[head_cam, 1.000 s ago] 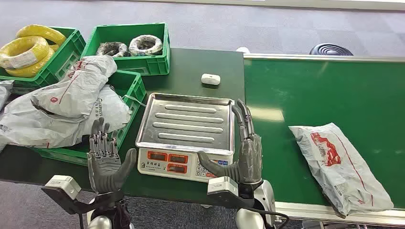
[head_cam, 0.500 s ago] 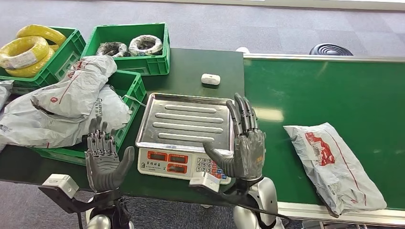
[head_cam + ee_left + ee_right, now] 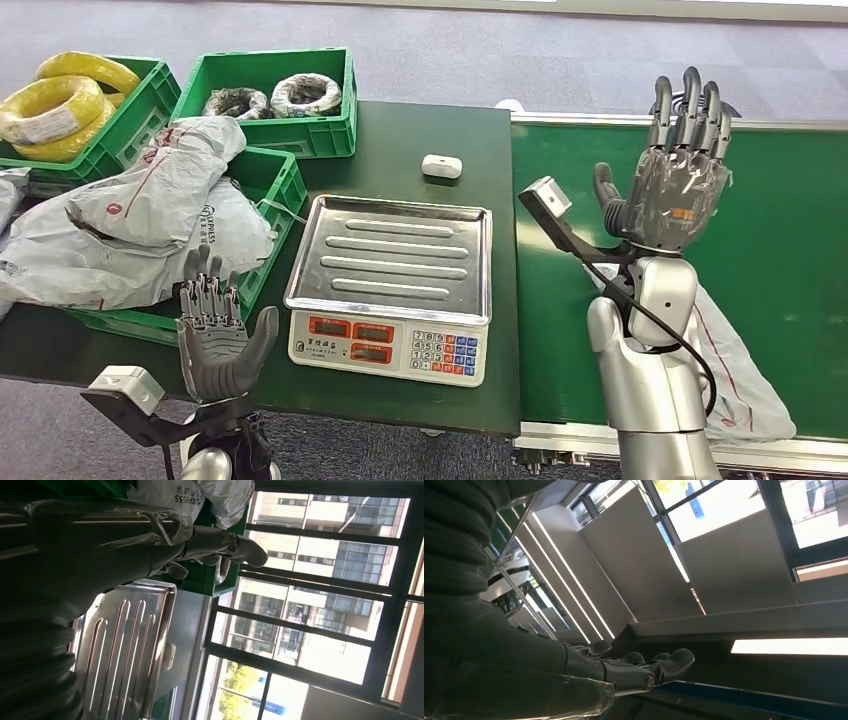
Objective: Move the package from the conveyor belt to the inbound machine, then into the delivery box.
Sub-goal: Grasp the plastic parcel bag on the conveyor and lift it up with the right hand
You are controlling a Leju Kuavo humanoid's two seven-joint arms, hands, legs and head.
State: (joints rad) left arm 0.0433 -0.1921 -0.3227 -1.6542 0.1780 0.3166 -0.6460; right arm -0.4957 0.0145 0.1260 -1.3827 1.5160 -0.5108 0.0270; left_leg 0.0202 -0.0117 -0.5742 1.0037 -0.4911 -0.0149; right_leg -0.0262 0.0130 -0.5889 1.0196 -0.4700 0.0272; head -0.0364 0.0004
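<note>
Grey carpet floor behind a dark green bench (image 3: 420,130), with the green conveyor belt (image 3: 770,200) running along its right side. Right hand (image 3: 672,175) raised high over the belt, fingers straight and spread, holding nothing. Package (image 3: 735,375) (grey poly bag, red print) lies flat on the belt near its front edge, mostly hidden behind the right forearm, not touched. Left hand (image 3: 215,335) low at the bench's front edge, just left of the scale, fingers up and apart, holding nothing. Inbound machine (image 3: 390,262) (steel-tray scale with keypad) sits mid-bench, tray bare. Delivery box (image 3: 275,180), a green crate left of the scale, has grey bags (image 3: 140,215) piled in and over it. 2 more green crates behind: 1 with yellow cable coils (image 3: 60,100), 1 with grey coils (image 3: 270,97). Small white case (image 3: 441,166) lies on the bench behind the scale.
</note>
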